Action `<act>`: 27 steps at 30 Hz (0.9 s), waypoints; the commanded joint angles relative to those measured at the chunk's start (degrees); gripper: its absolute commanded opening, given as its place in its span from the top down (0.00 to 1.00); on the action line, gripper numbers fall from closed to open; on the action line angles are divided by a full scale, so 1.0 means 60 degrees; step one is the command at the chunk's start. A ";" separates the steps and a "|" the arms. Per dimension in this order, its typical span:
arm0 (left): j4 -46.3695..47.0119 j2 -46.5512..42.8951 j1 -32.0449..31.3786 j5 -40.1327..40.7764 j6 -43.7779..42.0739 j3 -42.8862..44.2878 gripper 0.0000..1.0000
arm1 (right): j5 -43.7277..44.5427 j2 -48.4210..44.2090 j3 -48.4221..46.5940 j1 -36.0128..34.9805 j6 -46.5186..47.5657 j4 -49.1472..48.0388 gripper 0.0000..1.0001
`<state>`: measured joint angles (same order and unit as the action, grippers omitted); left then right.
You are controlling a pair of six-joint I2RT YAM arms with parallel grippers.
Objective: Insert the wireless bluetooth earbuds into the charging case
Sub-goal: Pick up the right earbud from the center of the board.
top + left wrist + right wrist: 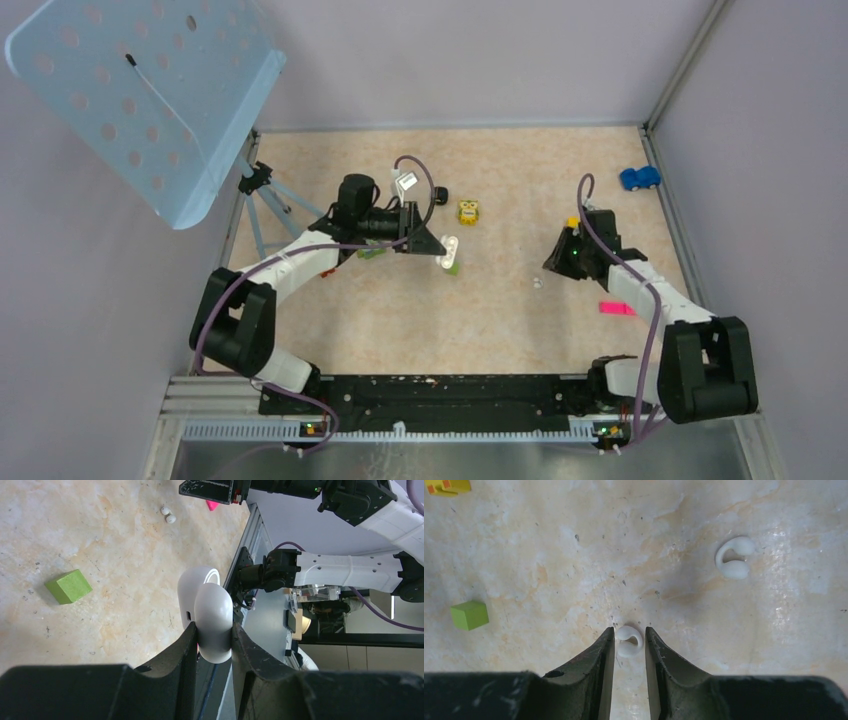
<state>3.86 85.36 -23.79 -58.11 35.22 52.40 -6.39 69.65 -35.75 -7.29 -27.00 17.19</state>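
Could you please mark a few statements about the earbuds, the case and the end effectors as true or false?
1. The left end effector grips a white charging case. True.
2. Both earbuds sit inside the case. False: one earbud lies just beyond the right end effector's fingertips, and the other earbud lies apart from it on the table.
3. The earbuds are black. False: both are white.
4. A green cube lies on the table, well clear of both earbuds. True.
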 commanded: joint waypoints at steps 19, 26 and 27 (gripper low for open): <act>0.0551 0.0196 -0.0375 -0.0025 0.0120 0.0342 1.00 | 0.0406 0.0263 0.0328 -0.0555 0.0082 0.0028 0.76; 0.0544 0.0209 -0.0464 0.0071 0.0120 0.0407 1.00 | 0.0224 0.0505 0.0462 -0.0554 0.0185 -0.0169 0.77; 0.0544 0.0215 -0.0479 0.0088 0.0130 0.0394 1.00 | 0.0135 0.0574 0.0463 -0.0558 0.0198 -0.0216 0.77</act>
<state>4.56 86.17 -26.26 -57.60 35.92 52.53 -5.08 72.53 -33.47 -10.13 -26.13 17.80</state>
